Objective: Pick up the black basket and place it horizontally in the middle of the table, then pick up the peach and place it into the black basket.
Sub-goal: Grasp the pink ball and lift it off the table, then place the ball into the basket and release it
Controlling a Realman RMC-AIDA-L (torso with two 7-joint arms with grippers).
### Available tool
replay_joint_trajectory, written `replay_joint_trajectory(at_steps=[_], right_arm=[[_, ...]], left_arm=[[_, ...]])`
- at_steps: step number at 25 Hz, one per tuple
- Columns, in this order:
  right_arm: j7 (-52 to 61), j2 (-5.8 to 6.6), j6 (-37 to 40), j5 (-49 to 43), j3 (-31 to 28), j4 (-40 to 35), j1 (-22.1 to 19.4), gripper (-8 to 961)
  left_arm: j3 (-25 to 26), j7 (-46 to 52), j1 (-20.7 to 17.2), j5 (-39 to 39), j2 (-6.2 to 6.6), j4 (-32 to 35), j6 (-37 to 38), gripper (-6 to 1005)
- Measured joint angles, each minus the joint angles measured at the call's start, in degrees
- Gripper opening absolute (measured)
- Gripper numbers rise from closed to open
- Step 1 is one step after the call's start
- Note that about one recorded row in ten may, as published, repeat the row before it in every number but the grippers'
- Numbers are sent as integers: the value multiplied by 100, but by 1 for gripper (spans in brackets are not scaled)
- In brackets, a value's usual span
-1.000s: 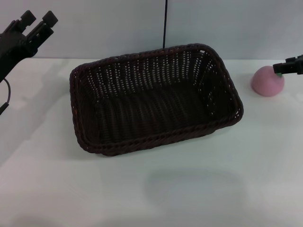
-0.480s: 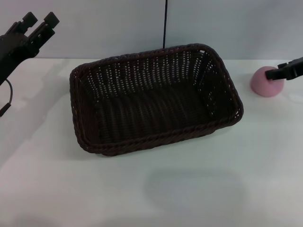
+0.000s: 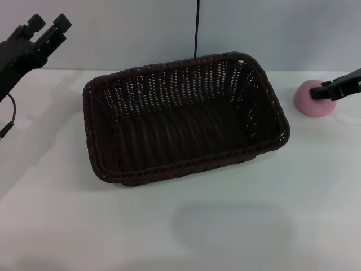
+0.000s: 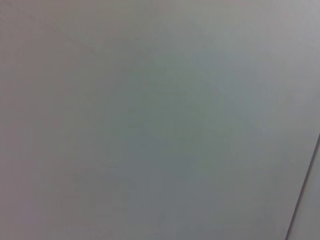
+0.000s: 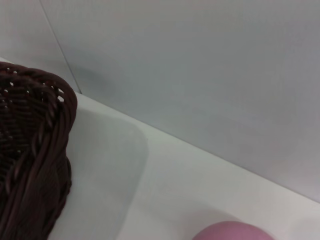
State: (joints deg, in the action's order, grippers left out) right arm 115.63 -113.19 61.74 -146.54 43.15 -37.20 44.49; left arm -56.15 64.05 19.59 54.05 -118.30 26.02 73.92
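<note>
At the far left of the head view, the left gripper [image 3: 45, 27] is raised above the table's [image 3: 186, 226] back corner, well apart from everything; its two fingers stand apart, holding nothing. Its wrist view shows only the grey wall.

In the middle of the table sits the basket [image 3: 186, 169], long side running left to right, slightly skewed, nothing inside. The first step looks complete.

At the right, the peach [image 3: 311, 101] rests on the table, clear of the basket's right end. The right gripper [image 3: 326, 91] enters from the right edge, its dark tip over the peach's upper right side. Whether its fingers are spread or closed on the fruit cannot be told; only one dark bar shows. The right wrist view shows the peach's top and the basket's corner.

Risks, as judged:
- The peach is round and smooth. An off-centre closure can squeeze it out sideways and roll it away.
- A low carry path can strike the basket's rim and shift the basket.
</note>
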Motion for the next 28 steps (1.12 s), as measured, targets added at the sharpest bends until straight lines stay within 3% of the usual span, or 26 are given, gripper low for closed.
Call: replay_joint_trajectory(at_steps=[2, 8, 12, 19, 23, 24, 25, 28], right_arm=[[0, -1, -4, 3, 0, -1, -2, 429], [0, -35, 0, 55, -47, -15, -9, 219], [-1, -30, 51, 489, -117, -58, -115, 151], [-4, -65, 458, 2110, -137, -1061, -825, 91], [-369, -118, 1282, 3931, -91, -1699, -1283, 52], [-369, -118, 1282, 3931, -91, -1699, -1283, 51], [-671, -141, 1758, 4523, -68, -1717, -1285, 50], [-784, -186, 2051, 4689, -38, -1635, -1170, 47]], left_arm=[[0, 0, 0, 0, 0, 0, 0, 786], [7, -2, -36, 0, 0, -15, -2, 786], [15, -4, -44, 0, 0, -50, 12, 786], [35, -1, -68, 0, 12, -62, 62, 785], [34, 0, -112, 0, 17, -62, 112, 785], [34, 0, -112, 0, 17, -62, 112, 785], [34, 0, -112, 0, 17, -62, 112, 785], [62, 0, -131, 0, 18, -63, 168, 785]])
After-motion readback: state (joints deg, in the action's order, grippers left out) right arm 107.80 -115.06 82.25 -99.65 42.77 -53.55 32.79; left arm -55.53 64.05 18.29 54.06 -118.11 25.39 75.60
